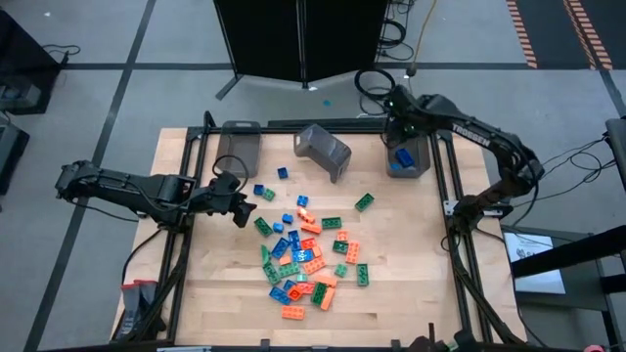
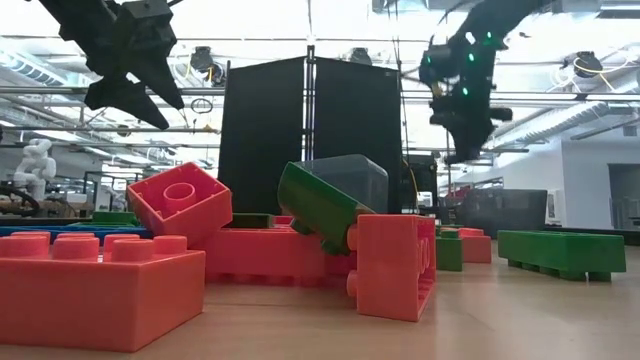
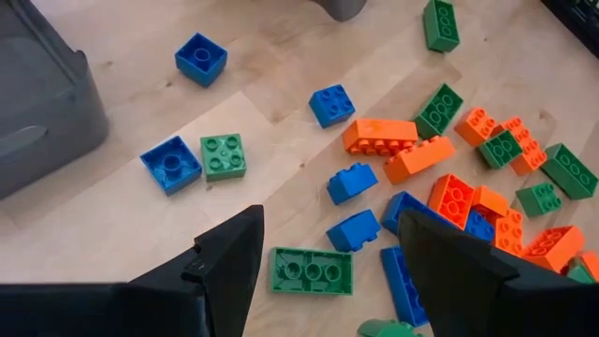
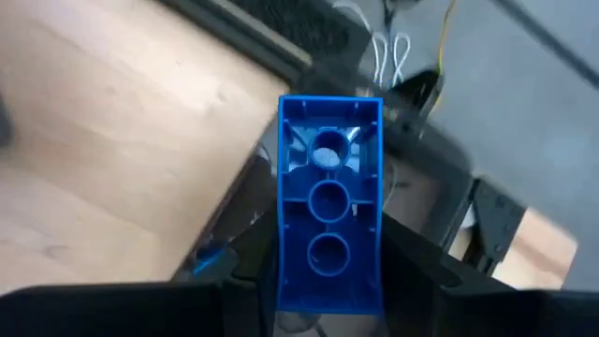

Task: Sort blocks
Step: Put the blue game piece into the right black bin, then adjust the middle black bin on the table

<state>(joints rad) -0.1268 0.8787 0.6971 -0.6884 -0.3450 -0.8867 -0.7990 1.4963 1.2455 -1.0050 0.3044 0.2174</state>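
Orange, green and blue blocks [image 1: 308, 256] lie in a loose pile on the middle of the wooden table. My left gripper [image 3: 328, 271] hangs open above the pile's left edge [image 1: 235, 203], over a green flat block [image 3: 312, 270], and touches nothing. My right gripper [image 4: 328, 248] is at the far right [image 1: 398, 127], above the right grey bin [image 1: 423, 161]. It is shut on a long blue block [image 4: 328, 187]. In the low view both grippers hang high, the left [image 2: 130, 75] and the right [image 2: 465, 110]. My right gripper pinches the long blue block by its two long sides [image 4: 283, 262] between its two fingers, at the end nearest the wrist. The fingers slant steeply downward and lie along the block. It is lifted clear, sticking out beyond the fingertips, with its hollow underside [image 4: 328, 201] toward the wrist camera.
Three grey bins stand along the far edge: one at the far left [image 1: 238, 147], one tipped on its side in the middle [image 1: 325, 149], and the right one, with blue showing inside. Single blue blocks [image 1: 282, 173] lie between bins and pile. Bare wood lies at the table's near left.
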